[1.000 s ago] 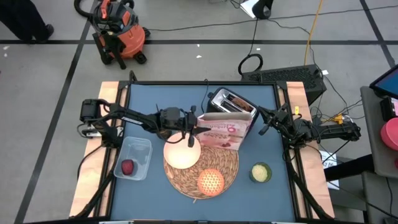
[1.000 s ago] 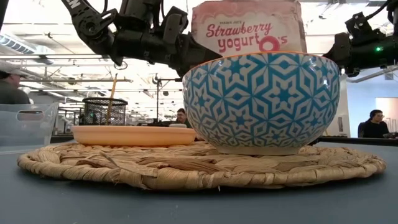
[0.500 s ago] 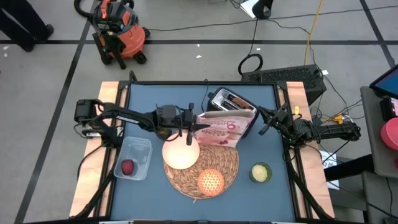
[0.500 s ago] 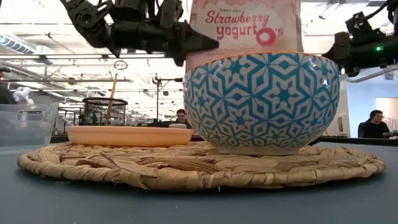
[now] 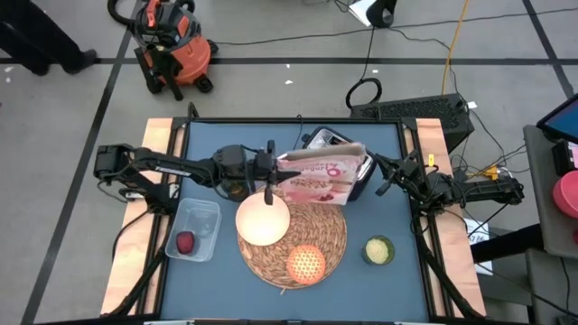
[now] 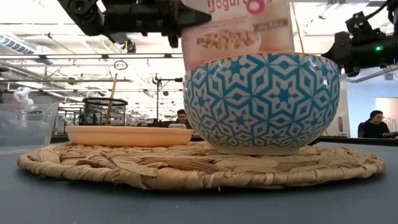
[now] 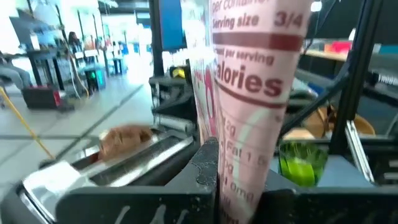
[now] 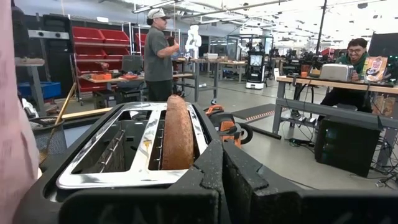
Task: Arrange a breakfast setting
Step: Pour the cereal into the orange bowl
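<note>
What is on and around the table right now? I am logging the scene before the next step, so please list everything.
Woven straw placemat: one, tan, table centre.
Blue-patterned bowl: one, orange inside, on the placemat.
Small orange dish: one, pale, on the placemat's edge.
Cereal box: one, pink-white, lifted above the table.
Toaster: one, silver, bread in a slot, behind the box.
Clear plastic tub: one, left of the placemat.
Small fruit: one, dark red, inside the tub.
Small cup: one, green-yellow, right of the placemat.
Shop vacuum: one, orange-black, on the floor.
Left hand: shut on the cereal box.
Right hand: shut, beside the toaster.
</note>
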`<state>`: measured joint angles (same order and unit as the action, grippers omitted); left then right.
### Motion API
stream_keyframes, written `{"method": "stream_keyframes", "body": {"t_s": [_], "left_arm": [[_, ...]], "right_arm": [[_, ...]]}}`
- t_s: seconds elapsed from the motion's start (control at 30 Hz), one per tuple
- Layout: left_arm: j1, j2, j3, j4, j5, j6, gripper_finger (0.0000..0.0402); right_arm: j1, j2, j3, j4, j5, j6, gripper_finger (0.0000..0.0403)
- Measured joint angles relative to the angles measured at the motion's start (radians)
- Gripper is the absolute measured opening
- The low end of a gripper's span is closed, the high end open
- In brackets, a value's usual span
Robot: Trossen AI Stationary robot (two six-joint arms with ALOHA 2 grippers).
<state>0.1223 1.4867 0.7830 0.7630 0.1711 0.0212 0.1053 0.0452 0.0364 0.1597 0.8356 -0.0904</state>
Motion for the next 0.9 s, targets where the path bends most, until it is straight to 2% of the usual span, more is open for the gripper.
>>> {"method": "stream_keyframes", "body": {"t_s": [0.37, 0.8, 0.9], "left_arm": [[0.028, -0.101, 0.000, -0.007, 0.002, -0.015, 0.0006], [0.048, -0.112, 0.000, -0.009, 0.001, -0.031, 0.0006], [0.048, -0.112, 0.000, -0.010, 0.002, -0.031, 0.0006]], "right_arm": [[0.000, 0.000, 0.000, 0.001, -0.001, 0.010, 0.0000], [0.000, 0.000, 0.000, 0.003, -0.001, 0.198, 0.0001], [0.000, 0.000, 0.000, 0.009, -0.002, 0.210, 0.0012]]}}
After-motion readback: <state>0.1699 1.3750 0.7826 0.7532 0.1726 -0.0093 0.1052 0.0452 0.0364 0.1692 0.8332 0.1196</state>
